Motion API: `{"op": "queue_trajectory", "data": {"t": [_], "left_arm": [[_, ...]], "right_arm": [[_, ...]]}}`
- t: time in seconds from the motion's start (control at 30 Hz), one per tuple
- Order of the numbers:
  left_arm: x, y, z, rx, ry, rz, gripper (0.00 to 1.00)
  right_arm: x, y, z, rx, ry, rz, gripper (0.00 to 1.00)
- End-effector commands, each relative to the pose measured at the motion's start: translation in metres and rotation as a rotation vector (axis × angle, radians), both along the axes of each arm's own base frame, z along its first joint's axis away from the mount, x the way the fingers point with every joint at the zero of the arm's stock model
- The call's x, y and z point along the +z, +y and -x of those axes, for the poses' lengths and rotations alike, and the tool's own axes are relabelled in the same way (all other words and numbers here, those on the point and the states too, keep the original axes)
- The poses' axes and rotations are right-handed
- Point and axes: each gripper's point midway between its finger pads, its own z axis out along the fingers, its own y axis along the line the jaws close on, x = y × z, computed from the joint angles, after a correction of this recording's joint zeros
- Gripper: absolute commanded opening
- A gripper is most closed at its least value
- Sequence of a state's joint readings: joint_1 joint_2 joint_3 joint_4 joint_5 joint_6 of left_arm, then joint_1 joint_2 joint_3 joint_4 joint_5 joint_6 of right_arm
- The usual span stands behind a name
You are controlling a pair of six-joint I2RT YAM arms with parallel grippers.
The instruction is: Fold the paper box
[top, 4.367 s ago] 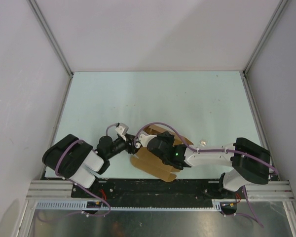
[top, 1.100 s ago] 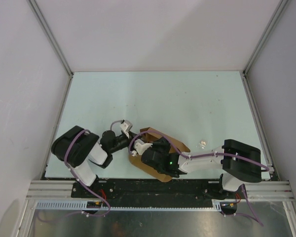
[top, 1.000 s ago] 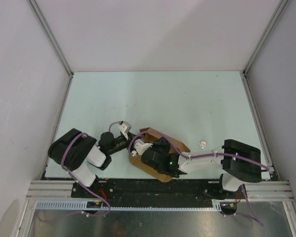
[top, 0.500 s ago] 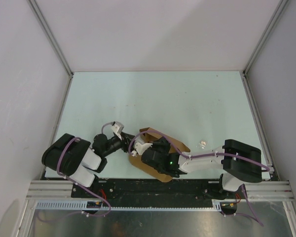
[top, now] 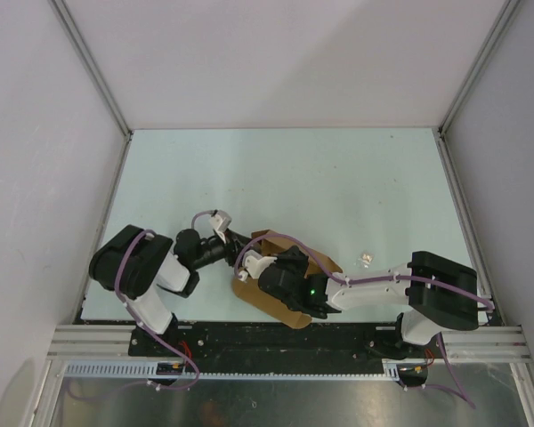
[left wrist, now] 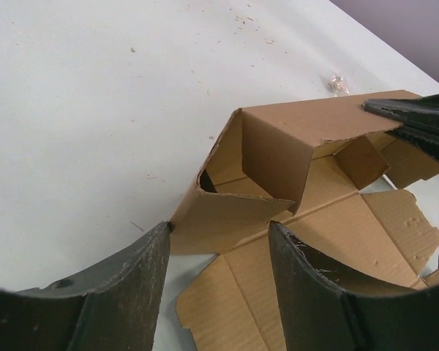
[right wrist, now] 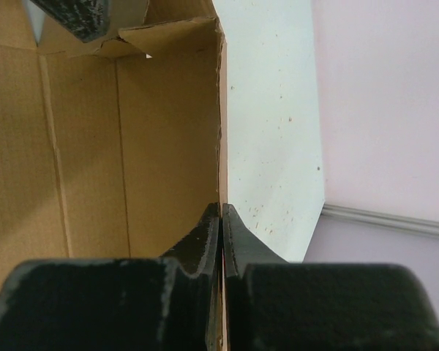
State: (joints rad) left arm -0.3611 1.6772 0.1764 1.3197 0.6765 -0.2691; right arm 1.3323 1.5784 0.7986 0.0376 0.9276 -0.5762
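Near edge of the table (top: 338, 178), 6 o'clock: fingers of the right gripper (right wrist: 221, 213) pinched tight on an upright wall of the paper box (left wrist: 278, 142). Fingers of the left gripper (left wrist: 218, 245) spread, straddling the corner flap at box's 10 o'clock. Since half a second back: left arm swung closer; box and right arm unmoved.

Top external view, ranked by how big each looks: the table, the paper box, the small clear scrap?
1. table, by far the largest.
2. paper box, partly covered, still clearly second.
3. clear scrap, a tiny speck.
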Motion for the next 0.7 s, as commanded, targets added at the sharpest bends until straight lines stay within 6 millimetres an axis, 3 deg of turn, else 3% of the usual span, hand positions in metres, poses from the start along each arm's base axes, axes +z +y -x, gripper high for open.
{"op": "queue_trajectory", "data": {"t": [0.0,0.3,0.67], "left_arm": [[0.064,-0.013,-0.018,-0.07,-0.324,0.118,0.61],[0.062,-0.017,-0.01,-0.138,-0.307,0.127,0.61],[0.062,-0.017,-0.008,-0.143,-0.299,0.131,0.6]], "right_arm": [[-0.008,0.007,0.003,0.024,0.03,-0.037,0.04],[-0.01,-0.005,-0.004,0.017,0.034,-0.004,0.04],[-0.007,-0.002,-0.007,0.035,0.033,-0.009,0.06]]}}
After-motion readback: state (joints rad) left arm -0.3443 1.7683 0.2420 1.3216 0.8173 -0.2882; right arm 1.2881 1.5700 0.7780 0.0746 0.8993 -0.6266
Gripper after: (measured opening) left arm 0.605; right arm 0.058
